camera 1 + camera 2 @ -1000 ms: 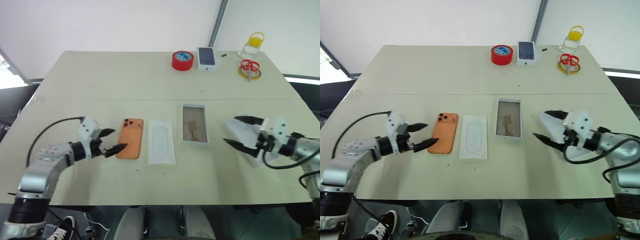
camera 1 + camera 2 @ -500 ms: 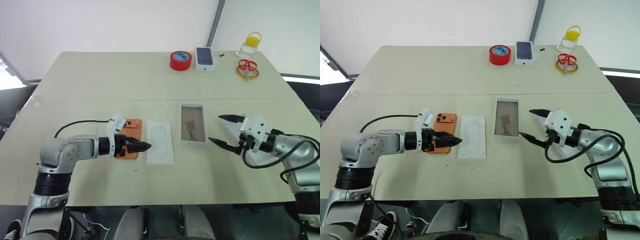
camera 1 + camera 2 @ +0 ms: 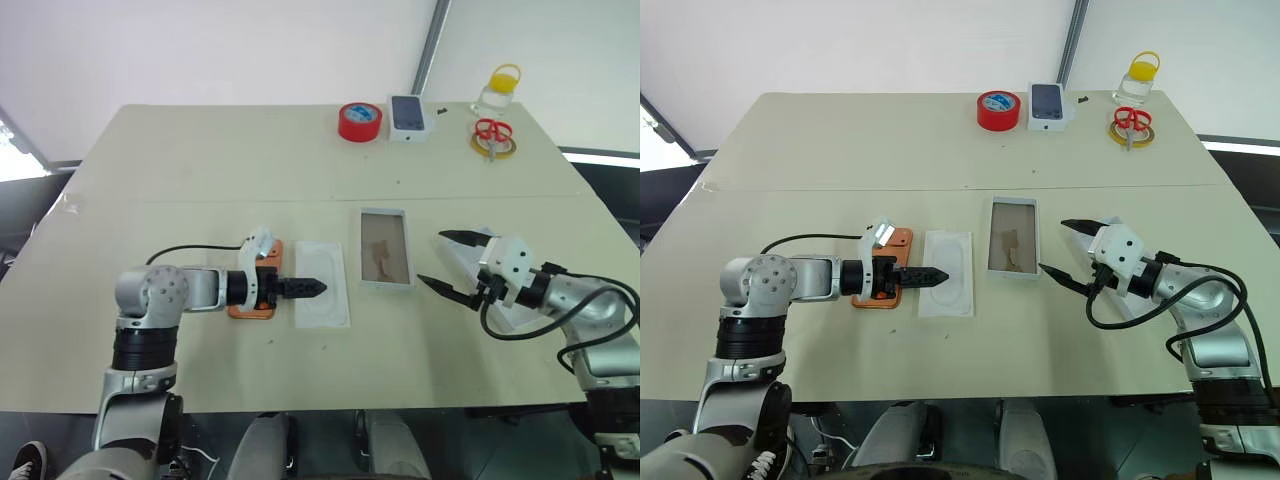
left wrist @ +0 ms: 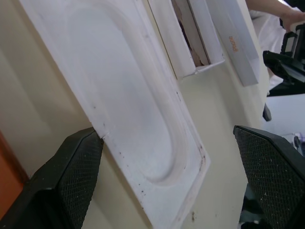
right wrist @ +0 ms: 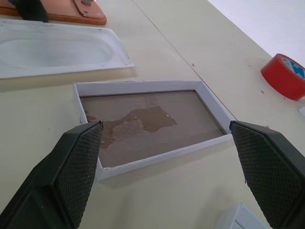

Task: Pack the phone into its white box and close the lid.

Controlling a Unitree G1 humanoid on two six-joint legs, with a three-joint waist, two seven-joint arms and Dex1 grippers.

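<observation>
Phone (image 3: 262, 284) lies flat on the table (image 3: 200, 170), orange back up, largely covered by the left arm that reaches across it from nine o'clock. Just beside it toward three o'clock sits the flat white insert (image 3: 322, 282) with its oval outline, and next again toward three o'clock the white box (image 3: 385, 248), empty, its brownish floor showing. The left gripper (image 3: 312, 287) hangs over the insert's near-left part with its tips pointing toward three o'clock; from the head camera its two fingers overlap into a single dark point, but the left wrist view shows them spread wide with nothing between them, one finger (image 4: 71, 176) at the insert's edge. That view also shows a sliver of orange at the frame edge and the box beyond the insert. The right gripper (image 3: 455, 265) stands off the box's three o'clock side, jaws apart and empty; its wrist view looks straight into the tray between its two fingers (image 5: 71, 167) and catches the phone's camera end, which the head views hide. The lid (image 3: 505, 300) lies under the right arm at four o'clock from the box, mostly hidden. At twelve o'clock, along the far edge, stand a red tape roll (image 3: 362, 121), a small dark-topped box (image 3: 412, 117), scissors (image 3: 494, 136) and a yellow-capped jar (image 3: 499, 92).
</observation>
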